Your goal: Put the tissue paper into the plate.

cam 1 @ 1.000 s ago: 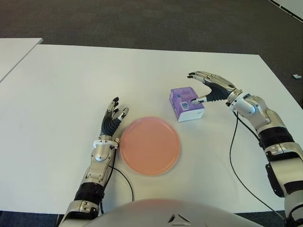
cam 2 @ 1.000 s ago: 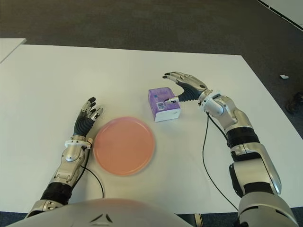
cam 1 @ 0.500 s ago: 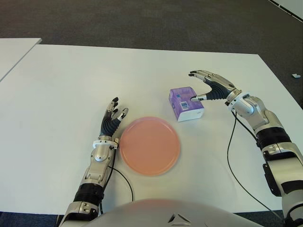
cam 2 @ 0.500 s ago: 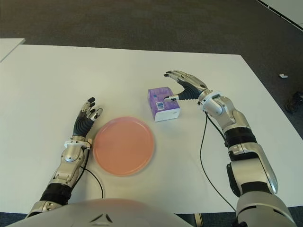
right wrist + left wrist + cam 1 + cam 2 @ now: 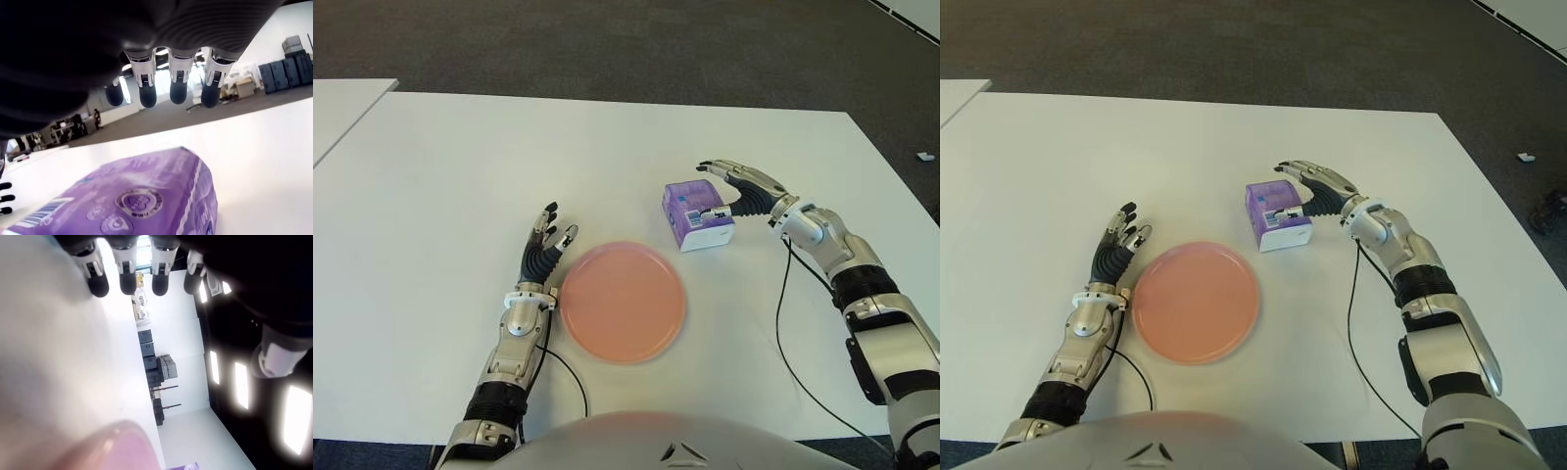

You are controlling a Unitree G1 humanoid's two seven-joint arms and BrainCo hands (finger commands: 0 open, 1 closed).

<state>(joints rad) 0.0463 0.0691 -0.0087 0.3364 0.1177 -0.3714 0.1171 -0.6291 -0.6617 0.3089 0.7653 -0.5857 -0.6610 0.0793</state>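
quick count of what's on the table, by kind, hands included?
Tissue paper pack, purple: 1
Plate, pink: 1
Robot hands: 2, left hand beside the plate, right hand open over the pack
Total: 4

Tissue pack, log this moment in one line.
tissue pack on table, beyond plate | right robot hand open over it, no grasp | left robot hand open beside plate

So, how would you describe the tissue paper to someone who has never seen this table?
On the white table, find the round pink plate near the front edge. Behind it and to its right lies the tissue paper, under the open right hand. It is the only purple, boxy pack there.
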